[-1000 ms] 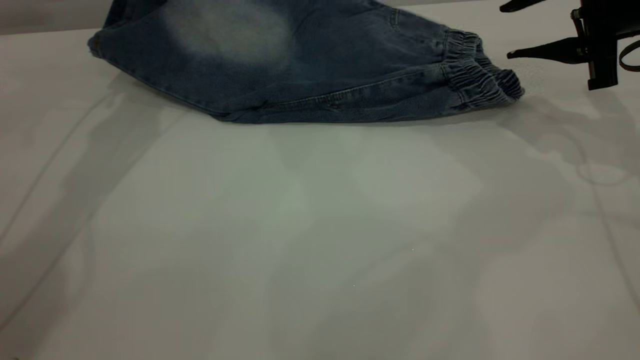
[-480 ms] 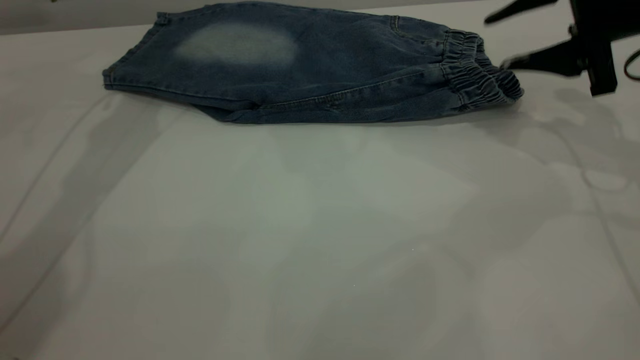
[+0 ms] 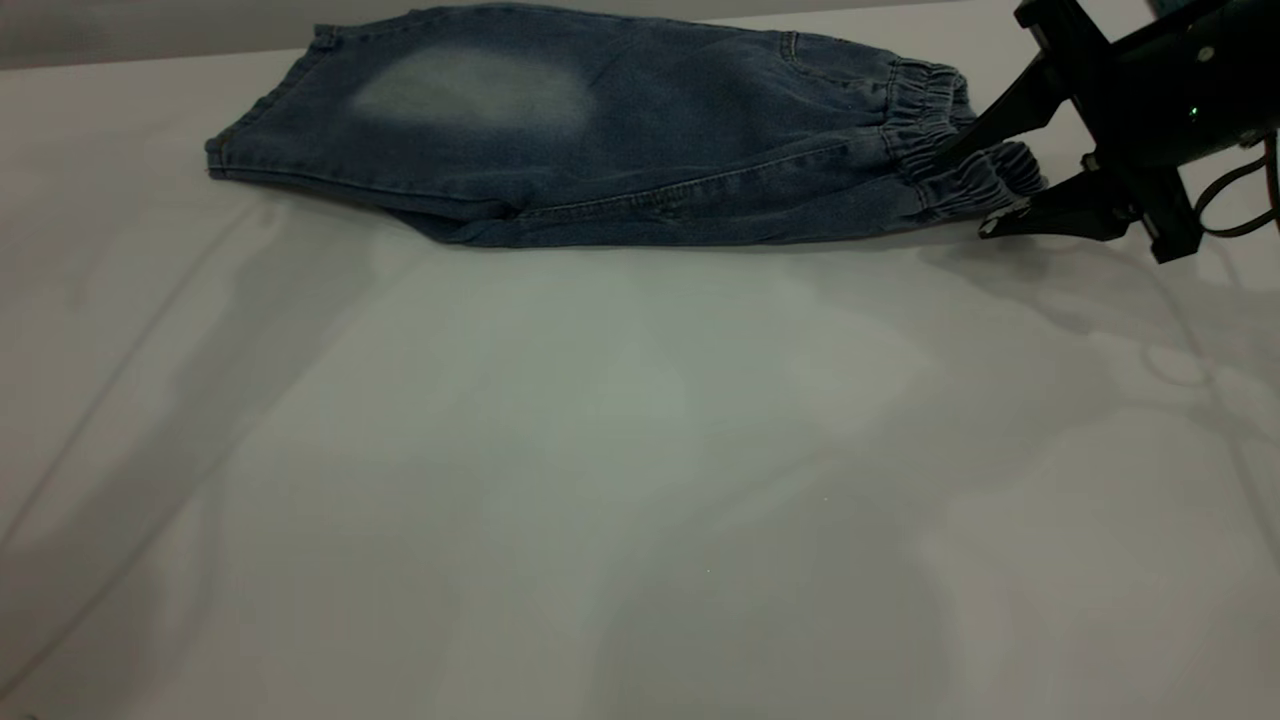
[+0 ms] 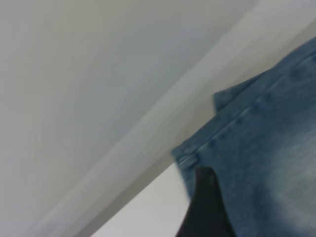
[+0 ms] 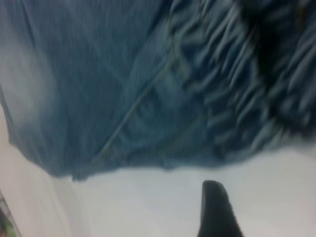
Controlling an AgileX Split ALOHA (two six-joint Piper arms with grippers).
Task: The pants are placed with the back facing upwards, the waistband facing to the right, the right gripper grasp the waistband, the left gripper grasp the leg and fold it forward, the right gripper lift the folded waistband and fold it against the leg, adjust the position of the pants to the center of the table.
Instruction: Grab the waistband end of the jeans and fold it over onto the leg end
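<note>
Denim pants (image 3: 600, 130) lie folded lengthwise along the counter's (image 3: 640, 480) far edge, waistband (image 3: 950, 150) at the right end, sitting between the right gripper's (image 3: 975, 195) spread, empty fingers; left gripper's (image 4: 207, 207) finger state can't tell.

Faded blue denim cloth pants (image 3: 600, 130), ruched elastic waistband (image 3: 950, 140); smooth matt white table (image 3: 600, 450); matt black hard-plastic-looking right gripper (image 3: 975, 190).
</note>
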